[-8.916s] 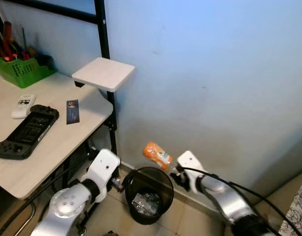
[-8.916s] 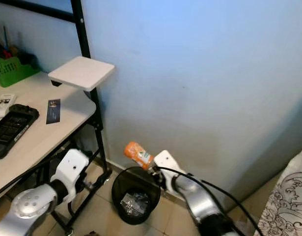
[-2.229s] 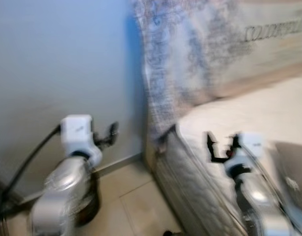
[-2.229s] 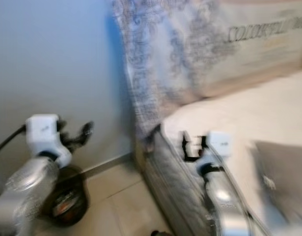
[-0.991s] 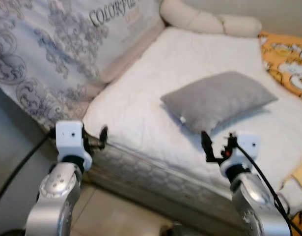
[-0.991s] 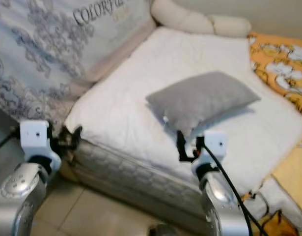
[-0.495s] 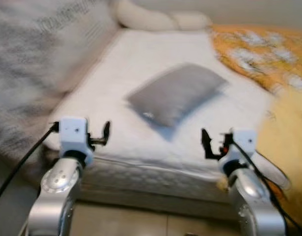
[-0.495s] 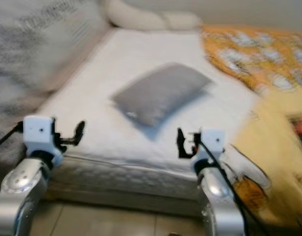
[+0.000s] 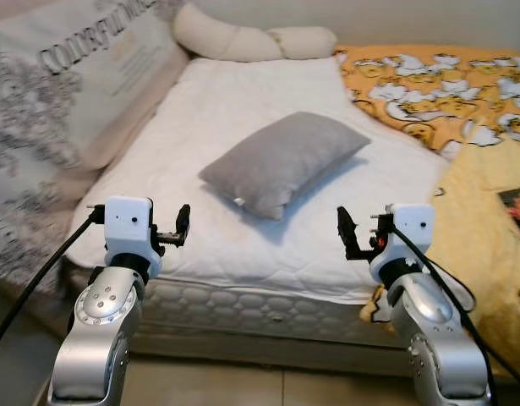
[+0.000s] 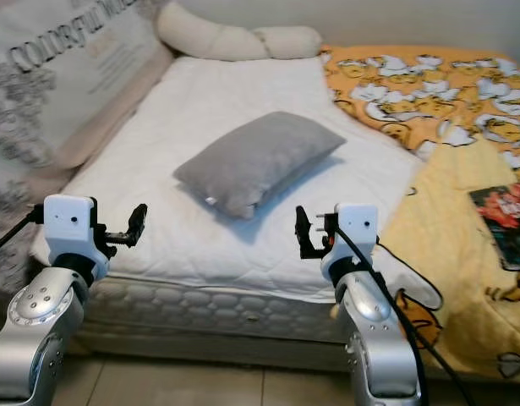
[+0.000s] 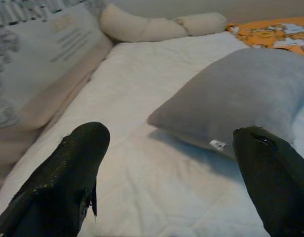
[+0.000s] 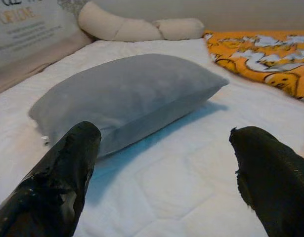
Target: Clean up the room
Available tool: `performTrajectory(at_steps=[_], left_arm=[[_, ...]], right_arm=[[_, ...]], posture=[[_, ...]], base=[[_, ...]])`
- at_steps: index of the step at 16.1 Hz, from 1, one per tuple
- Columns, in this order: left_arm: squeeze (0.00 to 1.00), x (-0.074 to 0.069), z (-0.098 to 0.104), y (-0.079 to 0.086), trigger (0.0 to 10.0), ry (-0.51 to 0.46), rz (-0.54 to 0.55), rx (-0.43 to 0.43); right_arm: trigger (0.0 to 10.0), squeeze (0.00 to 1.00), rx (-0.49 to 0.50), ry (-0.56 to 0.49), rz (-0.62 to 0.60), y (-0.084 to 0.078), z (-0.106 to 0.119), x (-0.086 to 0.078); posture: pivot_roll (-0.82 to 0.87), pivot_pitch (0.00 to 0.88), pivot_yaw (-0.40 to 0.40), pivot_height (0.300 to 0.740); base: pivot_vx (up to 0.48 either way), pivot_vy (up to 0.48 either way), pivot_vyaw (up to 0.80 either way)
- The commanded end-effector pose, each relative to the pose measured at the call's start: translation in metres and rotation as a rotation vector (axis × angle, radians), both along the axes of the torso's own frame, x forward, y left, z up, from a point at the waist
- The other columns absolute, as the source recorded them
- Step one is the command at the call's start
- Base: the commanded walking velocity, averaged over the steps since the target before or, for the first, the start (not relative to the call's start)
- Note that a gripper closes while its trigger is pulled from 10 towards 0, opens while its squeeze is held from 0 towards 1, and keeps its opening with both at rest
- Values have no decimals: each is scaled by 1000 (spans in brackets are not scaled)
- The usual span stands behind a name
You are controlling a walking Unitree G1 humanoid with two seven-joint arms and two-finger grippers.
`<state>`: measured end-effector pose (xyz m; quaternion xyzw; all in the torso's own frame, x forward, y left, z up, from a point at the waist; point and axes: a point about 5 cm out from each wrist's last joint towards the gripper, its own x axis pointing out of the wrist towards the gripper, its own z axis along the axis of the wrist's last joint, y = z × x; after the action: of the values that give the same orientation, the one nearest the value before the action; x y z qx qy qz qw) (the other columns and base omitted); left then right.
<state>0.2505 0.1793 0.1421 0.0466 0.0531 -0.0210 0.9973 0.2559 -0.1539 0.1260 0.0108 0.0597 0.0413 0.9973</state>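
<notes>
A grey pillow [image 9: 284, 159] lies on a white quilted bed [image 9: 243, 101]. The blanket [image 9: 437, 68] is orange with white cartoon figures, perhaps ducks. The bolster [image 9: 251, 41] is cream.

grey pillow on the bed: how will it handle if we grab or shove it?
The grey pillow looks plump and soft, so it would likely sag from a corner pinch. It probably is light for its bulk. It lies flat on the white mattress, so a push should slide or bunch it, not roll it. Both grippers, left and right, hover open, short of it.
</notes>
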Motion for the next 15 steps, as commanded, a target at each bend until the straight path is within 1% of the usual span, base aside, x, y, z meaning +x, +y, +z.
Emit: performTrajectory(at_steps=[1,3,5,10,13,15], left_arm=[[0,3,1,-2,10000,3,-8,6],[0,3,3,-5,10000,-5,-30,0],[0,5,5,-4,10000,-12,-29,-11],[0,8,7,-6,10000,-20,-41,-10],[0,8,7,-9,10000,-21,-60,6],[0,8,7,-11,10000,-22,-72,12]], right_arm=[[10000,0,-3,27,12,1,-4,3],[10000,0,-29,20,19,3,-4,4],[10000,0,-39,27,13,3,-6,4],[10000,0,-32,44,21,9,-13,1],[10000,0,-28,49,11,6,-15,0],[10000,0,-5,68,-4,3,-17,-1]], posture=[[-3,0,27,740],[-4,0,24,740],[-8,0,19,740],[1,0,11,740],[3,0,10,740],[4,0,11,740]], base=[[244,0,0],[246,0,0],[255,0,0],[258,0,0],[259,0,0],[261,0,-631]])
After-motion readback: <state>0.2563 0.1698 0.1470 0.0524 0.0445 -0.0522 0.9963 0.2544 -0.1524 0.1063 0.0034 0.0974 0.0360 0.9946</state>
